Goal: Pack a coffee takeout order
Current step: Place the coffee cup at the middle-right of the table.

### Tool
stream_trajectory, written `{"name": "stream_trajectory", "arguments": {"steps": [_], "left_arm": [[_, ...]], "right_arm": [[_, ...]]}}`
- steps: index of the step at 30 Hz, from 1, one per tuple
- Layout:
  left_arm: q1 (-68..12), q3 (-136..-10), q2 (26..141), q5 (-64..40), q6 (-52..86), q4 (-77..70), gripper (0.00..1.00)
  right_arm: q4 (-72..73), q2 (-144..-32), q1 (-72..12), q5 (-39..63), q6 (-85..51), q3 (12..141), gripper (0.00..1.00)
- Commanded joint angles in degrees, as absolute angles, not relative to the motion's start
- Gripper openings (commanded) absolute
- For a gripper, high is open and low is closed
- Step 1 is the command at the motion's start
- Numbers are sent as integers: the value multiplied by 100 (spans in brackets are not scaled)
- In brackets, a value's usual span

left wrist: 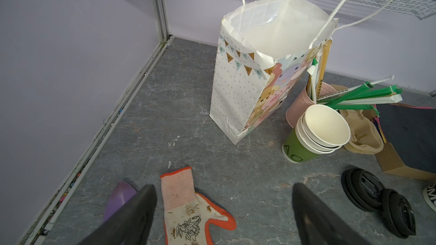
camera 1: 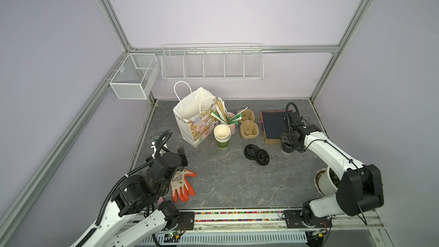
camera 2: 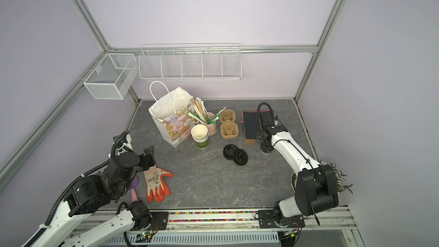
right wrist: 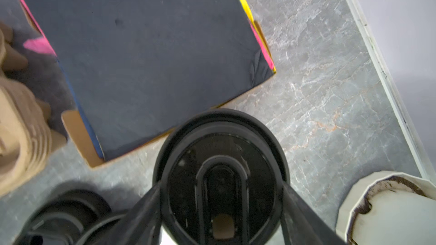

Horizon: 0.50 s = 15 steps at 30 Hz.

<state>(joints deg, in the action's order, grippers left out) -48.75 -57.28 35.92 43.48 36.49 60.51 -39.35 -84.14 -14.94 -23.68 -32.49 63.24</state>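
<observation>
Spread across a grey marbled tabletop (camera 1: 225, 186), the pieces of a coffee takeout order are pictured in both top views, grouped along its far half. A white paper gift bag (camera 1: 190, 119), printed with cartoon animals, is stood upright and open at the far left, handles raised. At the far right, a thin black paper sheet (camera 1: 273, 124) is seen lying on top of a stack of coloured sheets in a shallow cardboard box (camera 1: 270, 140). Between box and bag, a brown moulded-pulp carrier (camera 1: 248, 124) is placed with its two wells facing up.

An orange-and-white work glove (camera 1: 181, 181) is laid flat at the near left. The left gripper (left wrist: 223, 186) is held above its cuff, fingers spread wide with nothing between them. A stack of cream cups (camera 1: 222, 136), the bottom one green, is set just in front of the bag, beside a pink cup (camera 1: 233, 128) filled with paper-wrapped straws.

The black paper cup (camera 1: 287, 150), white-lettered and capped with a black lid, is seen upright just in front of the box's near edge. The right gripper (right wrist: 221, 185) is positioned over it, and in the right wrist view its fingers (right wrist: 146, 210) are seen closed against both sides of the cup. Two loose black lids (camera 1: 256, 154) are shown overlapping on the table between that cup and the green-bottomed stack.
</observation>
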Motion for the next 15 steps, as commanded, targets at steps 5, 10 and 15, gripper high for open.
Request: {"name": "stream_trajectory", "arguments": {"steps": [5,10,15], "left_arm": [[-4840,-5674,3625,4368,3557,6178,90],[-4842,-5668,3636,4368,3551,6174,90],[-4807,-5660,3647,4345,3531,6162,90]], "right_arm": [[-3519,-8853,-1364,-2217,-3182,6587,74],[-3441,-9077,-1314,-2208,-3103,6741,75],[-3536,-9193,-1307,-2178,-3086,6801,78]]}}
